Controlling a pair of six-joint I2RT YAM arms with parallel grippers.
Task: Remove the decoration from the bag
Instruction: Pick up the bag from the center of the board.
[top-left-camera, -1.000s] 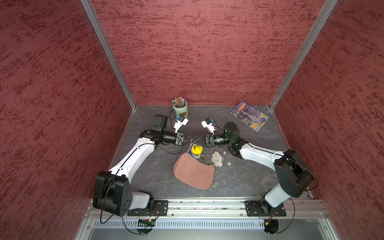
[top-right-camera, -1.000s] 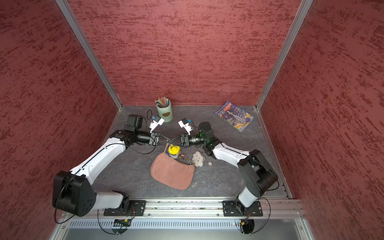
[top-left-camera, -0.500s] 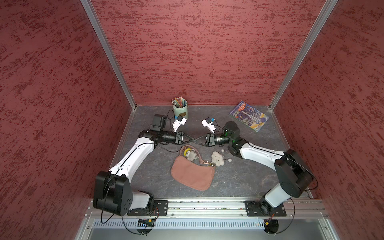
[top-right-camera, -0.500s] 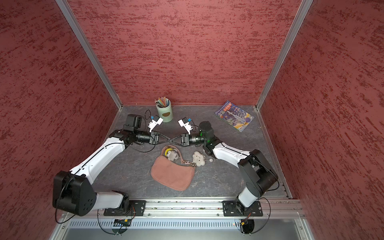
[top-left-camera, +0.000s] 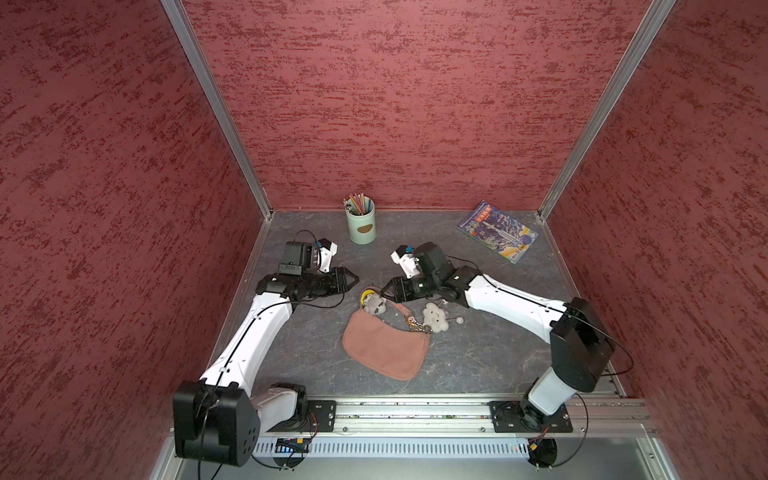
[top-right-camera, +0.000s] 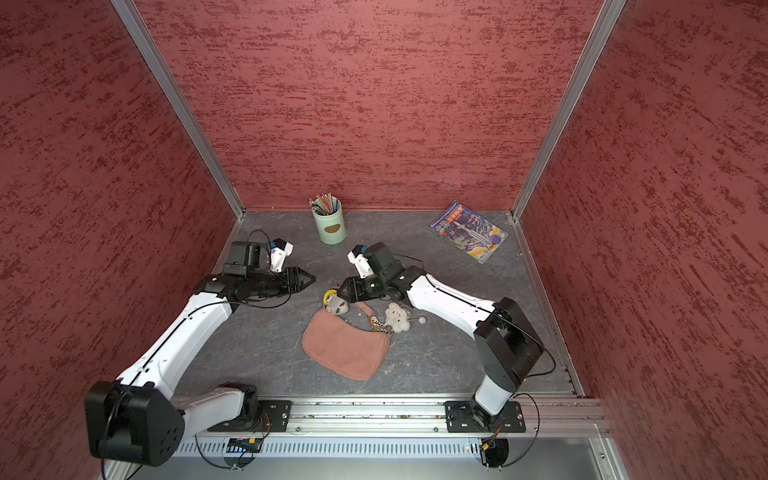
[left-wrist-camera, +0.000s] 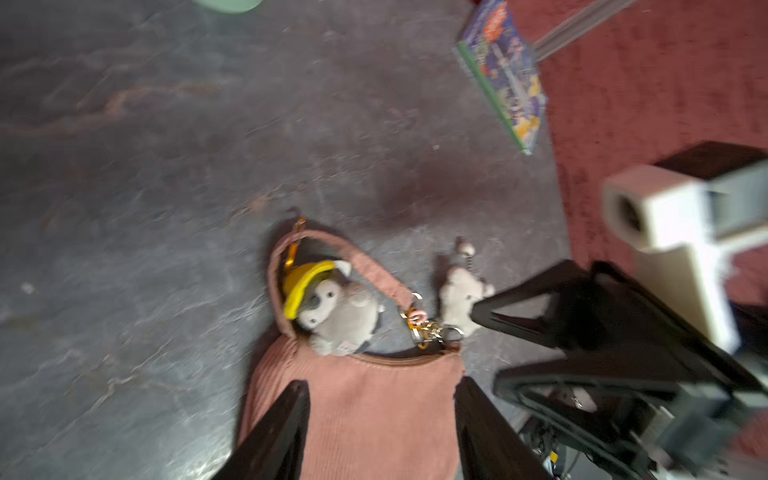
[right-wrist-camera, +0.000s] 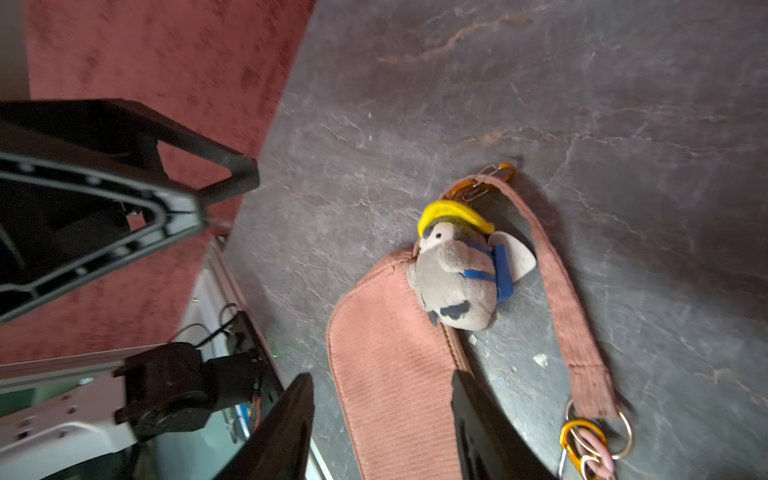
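The pink bag (top-left-camera: 384, 349) (top-right-camera: 345, 349) lies flat on the grey floor, its strap (right-wrist-camera: 569, 311) looped beside it. The white cloud decoration (top-left-camera: 434, 318) (top-right-camera: 397, 318) (left-wrist-camera: 457, 299) rests on the floor by the bag's right end, next to a cluster of gold rings and clips (left-wrist-camera: 428, 328) (right-wrist-camera: 582, 440). A grey toy with a yellow hat (top-left-camera: 374, 303) (right-wrist-camera: 457, 274) lies at the bag's far end. My left gripper (top-left-camera: 353, 280) (left-wrist-camera: 380, 415) hovers open to the far left of the bag, holding nothing. My right gripper (top-left-camera: 384, 289) (right-wrist-camera: 380, 411) is open and empty just beyond the toy.
A green pencil cup (top-left-camera: 360, 224) stands at the back wall. A colourful book (top-left-camera: 496, 231) lies in the back right corner. Red walls close in three sides, and a metal rail (top-left-camera: 415, 415) carrying both arm bases runs along the front.
Both grippers have opened and drawn apart from above the bag. The strap has dropped, the toy has fallen over, and the bag still lies flat in about the same place.
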